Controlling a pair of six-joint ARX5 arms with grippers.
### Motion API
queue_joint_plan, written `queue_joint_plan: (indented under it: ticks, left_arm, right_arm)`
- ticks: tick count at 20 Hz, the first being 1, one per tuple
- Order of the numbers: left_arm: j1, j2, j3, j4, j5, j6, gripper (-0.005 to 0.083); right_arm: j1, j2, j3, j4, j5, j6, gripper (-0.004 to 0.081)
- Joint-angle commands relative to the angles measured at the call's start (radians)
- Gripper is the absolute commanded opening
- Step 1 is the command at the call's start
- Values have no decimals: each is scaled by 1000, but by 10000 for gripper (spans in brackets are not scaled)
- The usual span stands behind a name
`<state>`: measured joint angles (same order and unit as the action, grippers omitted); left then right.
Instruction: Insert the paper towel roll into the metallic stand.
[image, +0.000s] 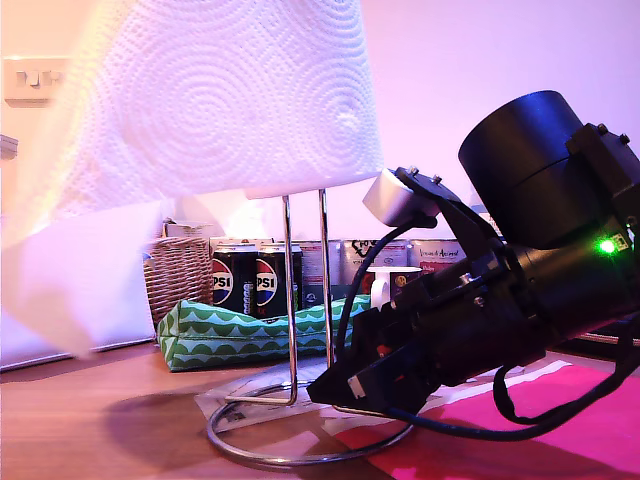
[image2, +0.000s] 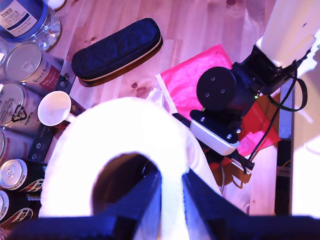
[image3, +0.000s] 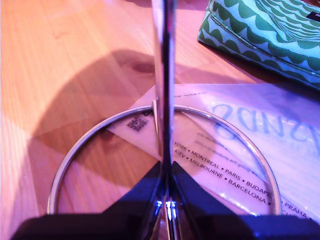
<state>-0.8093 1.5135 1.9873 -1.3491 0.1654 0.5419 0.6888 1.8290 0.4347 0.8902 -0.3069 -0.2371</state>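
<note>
Item: the paper towel roll (image: 215, 95), white, embossed with swirls. You see it held in the air above the metallic stand (image: 305, 290), its lower end over the top of the upright loop, a loose sheet hanging down on the side away from the black arm.

Item: my first gripper (image2: 171, 192). Its two dark fingers are pinched on the wall of the roll, one finger inside the core hole and one outside, with only paper between them.

Item: the stand itself, chrome wire. Its round ring base (image3: 165, 150) lies on the wooden table (image: 90, 420), partly over a printed plastic sheet (image3: 240, 150) carrying city names.

Item: my second gripper (image3: 167, 197). Its fingers are closed tight against the stand's upright wire just above the ring, gripping it low down.

Item: beyond the stand you have a green patterned pouch (image: 250, 330), Pepsi cans (image: 250, 280) behind it and a wicker basket (image: 178, 272) next to the cans.

Item: a pink sheet (image: 560, 430) lies on the table under the second arm, touching the stand's ring in the exterior view.

Item: beside the roll in the first wrist view, a dark zipped case (image2: 117, 51), a paper cup (image2: 54, 108) and several tins (image2: 25, 65).
</note>
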Motion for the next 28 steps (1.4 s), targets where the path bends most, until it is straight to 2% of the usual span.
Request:
queue_joint_plan:
  ticks: [1, 3, 5, 7, 8, 9, 11, 13, 22, 24, 25, 28]
  left_arm:
    - [5, -8, -8, 3, -17, 8, 48]
    - [3, -8, -8, 3, -17, 8, 150]
    - [1, -8, -8, 3, -17, 8, 202]
    - [1, -8, -8, 3, -17, 8, 173]
    - [1, -8, -8, 3, -18, 8, 122]
    - [1, -8, -8, 2, -18, 8, 81]
    - [1, -8, -8, 3, -18, 11, 37]
    - [1, -8, -8, 3, -18, 28, -23]
    - [1, -8, -8, 2, -16, 35, -24]
    - [1, -8, -8, 2, -16, 34, -24]
    - [1, -8, -8, 2, -16, 33, -19]
    - [1, -8, -8, 2, -15, 34, 111]
  right_arm:
    - [3, 29, -27, -29, 3, 2, -13]
    - [3, 29, -27, -30, 3, 2, -13]
    - [3, 29, -27, -31, 3, 2, -13]
    - [3, 29, -27, -35, 3, 2, -13]
    - [3, 29, -27, -37, 3, 8, -11]
    - [2, 27, -27, -47, 5, 13, 33]
    - [-5, -4, -27, -88, 6, 35, 216]
    - [-1, -58, -27, -149, 30, 68, 225]
    - [-2, -357, -27, -423, 35, 57, 225]
    - [-2, -448, -27, -502, 64, 57, 225]
    - [-2, -498, -27, -555, 84, 57, 225]
    - [-2, -669, -27, -681, 109, 59, 225]
